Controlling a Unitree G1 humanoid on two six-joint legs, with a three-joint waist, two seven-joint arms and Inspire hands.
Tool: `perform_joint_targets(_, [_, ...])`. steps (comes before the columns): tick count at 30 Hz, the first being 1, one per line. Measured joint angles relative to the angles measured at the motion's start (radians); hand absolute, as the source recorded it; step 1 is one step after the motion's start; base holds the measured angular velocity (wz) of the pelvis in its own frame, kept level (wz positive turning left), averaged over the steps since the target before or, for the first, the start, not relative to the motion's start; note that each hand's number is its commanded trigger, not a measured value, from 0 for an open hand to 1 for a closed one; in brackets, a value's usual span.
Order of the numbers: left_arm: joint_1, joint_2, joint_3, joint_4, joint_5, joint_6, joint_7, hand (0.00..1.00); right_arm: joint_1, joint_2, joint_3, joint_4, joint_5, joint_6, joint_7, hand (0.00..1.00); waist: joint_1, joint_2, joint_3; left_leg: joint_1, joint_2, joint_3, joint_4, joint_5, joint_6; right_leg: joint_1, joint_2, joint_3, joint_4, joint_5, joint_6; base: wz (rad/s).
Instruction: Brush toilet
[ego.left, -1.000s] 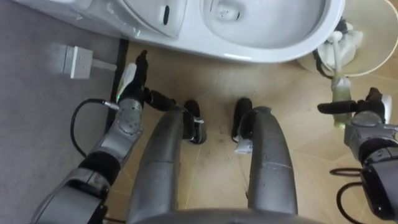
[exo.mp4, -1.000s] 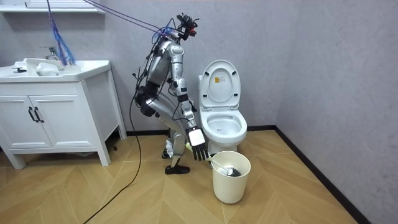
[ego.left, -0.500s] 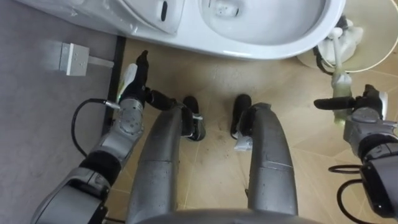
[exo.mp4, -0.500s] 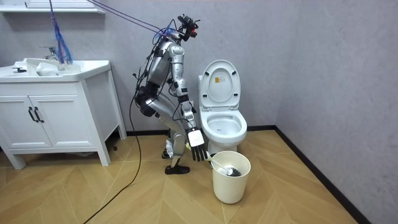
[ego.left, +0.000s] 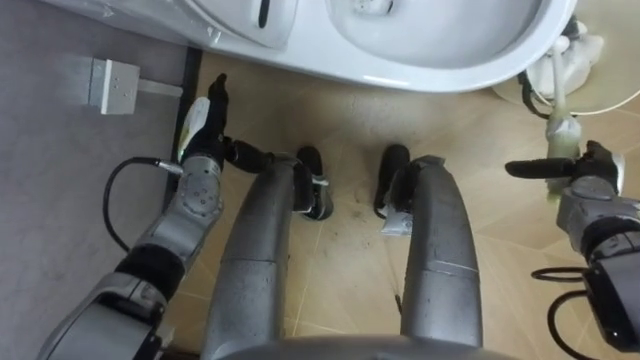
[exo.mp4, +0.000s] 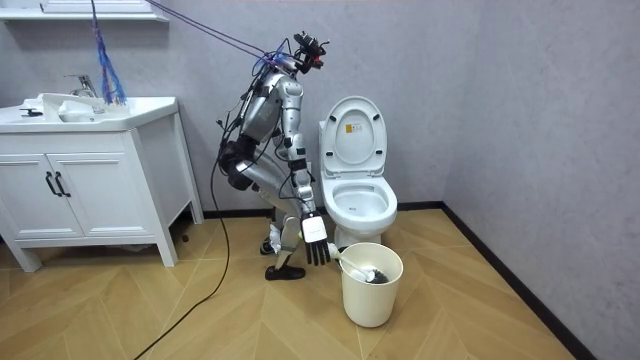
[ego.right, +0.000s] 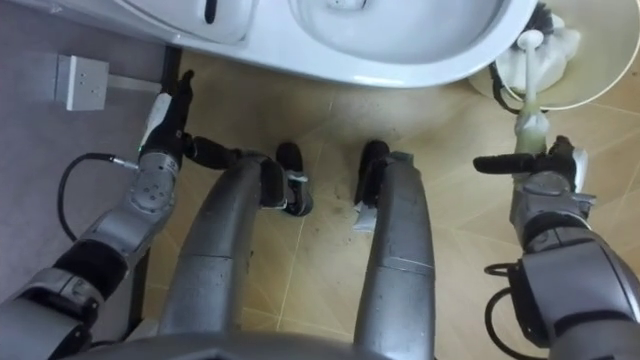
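The white toilet brush (ego.left: 558, 92) stands in a cream bucket (exo.mp4: 372, 290), its handle leaning out over the rim. My right hand (ego.left: 588, 182) hangs open beside the bucket, just below the handle's end, with the thumb pointing left and nothing in it. In the room view that hand (exo.mp4: 314, 234) hangs with straight fingers next to the bucket. My left hand (ego.left: 203, 130) is open too, fingers straight, low by the grey wall's foot. The white toilet bowl (ego.left: 450, 60) lies straight ahead of my legs, with its lid (exo.mp4: 352, 130) raised.
I stand bent forward at the toilet (exo.mp4: 360, 205), the bucket to my right on the wooden floor. A white wall box (ego.left: 110, 85) sits on the grey wall at my left. A white vanity with a basin (exo.mp4: 90, 170) stands at the room view's left.
The eye view has shifted a little as my head leaned toward the toilet. My right hand has sunk slightly beside the bucket. Both hands stay empty.
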Motion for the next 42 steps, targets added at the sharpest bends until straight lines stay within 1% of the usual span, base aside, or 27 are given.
perform_joint_targets(1, [0.003,0.001,0.000,-0.007,0.000,0.000,0.000,0.00,0.000,-0.003,0.005,0.000,0.000,0.000,0.006,1.00,0.001,0.000,0.0000,-0.001,-0.001,-0.002,0.002,0.000,0.000,0.000,0.001,-0.001,0.001,0.000,0.000,0.00])
perform_joint_targets(4, [0.001,0.001,-0.001,-0.010,0.000,0.001,0.002,0.00,-0.005,-0.010,0.017,0.001,-0.002,0.007,0.020,1.00,0.004,0.000,-0.0001,-0.010,-0.007,-0.009,0.011,0.000,0.001,-0.004,0.001,-0.004,0.006,-0.001,0.002,0.00])
perform_joint_targets(8, [0.001,0.003,-0.002,-0.010,-0.001,0.001,0.003,0.00,-0.012,-0.011,0.018,0.008,-0.003,0.007,0.030,1.00,0.007,0.000,-0.0001,-0.020,-0.010,-0.010,0.020,-0.001,0.003,-0.014,-0.002,-0.002,0.017,-0.002,0.005,0.03])
perform_joint_targets(12, [0.008,0.011,-0.018,-0.012,0.000,0.010,0.005,0.00,-0.008,-0.012,0.040,0.010,-0.003,0.010,0.035,1.00,0.010,0.000,-0.0002,-0.021,-0.007,-0.009,0.020,-0.001,0.002,-0.015,-0.001,-0.004,0.017,-0.002,0.005,0.00])
perform_joint_targets(17, [0.009,0.011,-0.025,-0.017,0.007,0.015,0.004,0.00,-0.005,-0.017,0.063,0.011,-0.004,0.012,0.033,1.00,0.013,0.001,-0.0007,-0.019,-0.006,-0.011,0.020,-0.001,0.002,-0.013,0.000,-0.005,0.018,-0.003,0.004,0.00])
perform_joint_targets(20, [0.010,0.009,-0.025,-0.017,0.008,0.014,0.002,0.00,0.005,-0.017,0.064,0.012,-0.009,0.018,0.033,1.00,0.017,0.001,-0.0006,-0.008,-0.006,-0.011,0.019,-0.001,0.001,-0.002,0.000,-0.006,0.016,-0.003,0.004,0.00])
perform_joint_targets(21, [0.010,0.009,-0.025,-0.017,0.008,0.014,0.001,0.00,0.012,-0.017,0.063,0.012,-0.012,0.018,0.033,1.00,0.025,0.001,-0.0006,0.001,-0.006,-0.010,0.017,-0.001,0.002,0.007,0.000,-0.005,0.015,-0.003,0.004,0.00])
perform_joint_targets(23, [0.014,0.008,-0.025,-0.018,0.008,0.014,0.001,0.00,0.020,-0.017,0.065,0.017,-0.013,0.018,0.032,1.00,0.030,0.001,-0.0006,0.017,-0.006,-0.009,0.013,-0.001,0.001,0.021,0.000,-0.005,0.011,-0.003,0.003,0.00])
perform_joint_targets(26, [0.037,0.010,-0.024,-0.029,0.008,0.014,0.001,0.00,0.032,-0.017,0.065,0.018,-0.013,0.018,0.031,1.00,0.032,0.001,-0.0006,0.038,-0.006,-0.009,0.011,-0.002,0.001,0.043,-0.003,-0.007,0.010,-0.007,0.002,0.00])
perform_joint_targets(31, [0.108,0.010,-0.025,-0.054,0.007,0.015,-0.012,0.00,0.049,-0.015,0.078,0.019,-0.013,0.018,0.031,1.00,0.033,0.000,-0.0014,0.101,-0.004,-0.020,-0.022,0.001,-0.003,0.115,-0.001,-0.024,-0.030,-0.003,0.001,0.01])
perform_joint_targets(32, [0.114,0.010,-0.024,-0.057,0.007,0.015,-0.014,0.00,0.053,-0.015,0.077,0.019,-0.013,0.018,0.031,1.00,0.034,0.000,-0.0013,0.110,-0.003,-0.022,-0.027,0.002,-0.003,0.126,0.000,-0.027,-0.036,-0.002,0.001,0.00])
perform_joint_targets(35, [0.143,0.012,-0.013,-0.066,0.007,0.014,-0.023,0.00,0.081,-0.009,0.077,0.018,-0.013,0.019,0.041,1.00,0.037,0.001,-0.0017,0.164,0.005,-0.031,-0.060,0.003,-0.005,0.191,0.006,-0.042,-0.084,0.006,0.001,-0.04])
perform_joint_targets(37, [0.154,0.015,-0.012,-0.065,0.006,0.014,-0.028,0.00,0.096,-0.008,0.076,0.020,-0.013,0.019,0.054,1.00,0.038,0.002,-0.0024,0.200,0.010,-0.038,-0.079,0.006,-0.007,0.232,0.018,-0.050,-0.114,0.012,0.002,-0.06])
perform_joint_targets(41, [0.180,0.017,-0.004,-0.063,0.001,0.014,-0.048,0.00,0.134,-0.007,0.073,0.023,-0.010,0.021,0.071,1.00,0.045,0.002,-0.0033,0.285,0.012,-0.039,-0.135,0.007,-0.009,0.318,0.029,-0.052,-0.174,0.019,0.008,-0.05])
perform_joint_targets(42, [0.193,0.018,0.007,-0.059,-0.003,0.014,-0.053,0.00,0.148,-0.004,0.068,0.023,-0.010,0.025,0.075,1.00,0.049,0.003,-0.0052,0.315,0.012,-0.039,-0.154,0.008,-0.010,0.348,0.033,-0.052,-0.194,0.021,0.010,-0.04])
